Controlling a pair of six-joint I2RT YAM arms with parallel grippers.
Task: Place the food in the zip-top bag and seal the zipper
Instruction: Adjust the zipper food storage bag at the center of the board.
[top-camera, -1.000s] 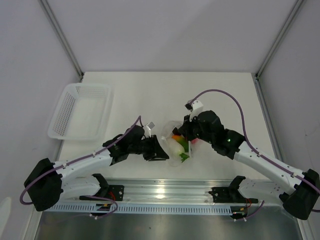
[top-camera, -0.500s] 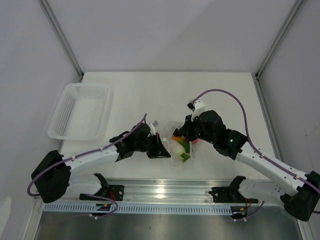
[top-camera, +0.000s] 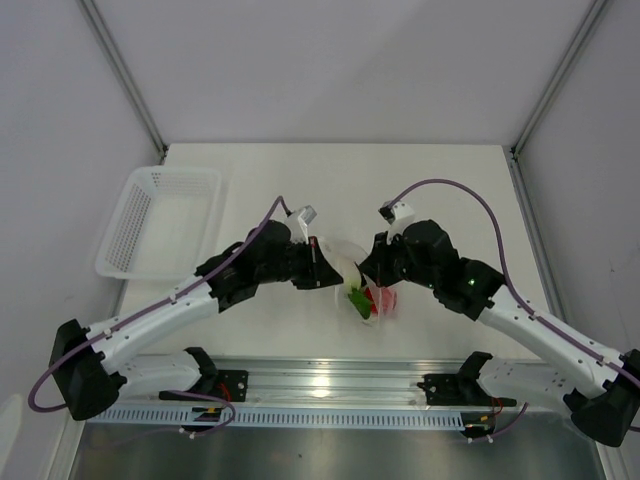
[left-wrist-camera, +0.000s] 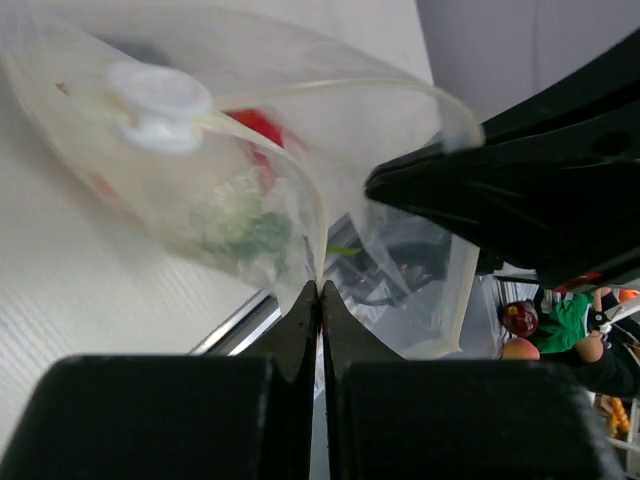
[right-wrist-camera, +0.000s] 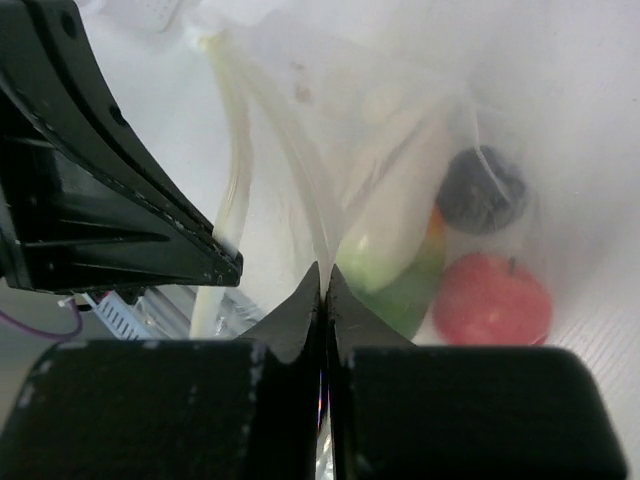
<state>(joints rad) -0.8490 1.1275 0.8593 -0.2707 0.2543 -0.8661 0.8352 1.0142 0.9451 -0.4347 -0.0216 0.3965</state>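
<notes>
My overhead camera looks down from above and behind my bases over the whole tabletop (top-camera: 430, 185). Wrist cameras sight closely along my left end effector (left-wrist-camera: 320, 288) and right end effector (right-wrist-camera: 325, 272); all views share the zip-top bag (left-wrist-camera: 225, 175).

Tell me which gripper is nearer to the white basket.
Left. The left gripper, shut on the bag at its edge, sits right of the basket; the right gripper pinches the bag's other side, even farther right.

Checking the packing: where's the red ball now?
Right wrist view, lower right: the red ball sits inside the zip-top bag, beside the green piece.
</notes>
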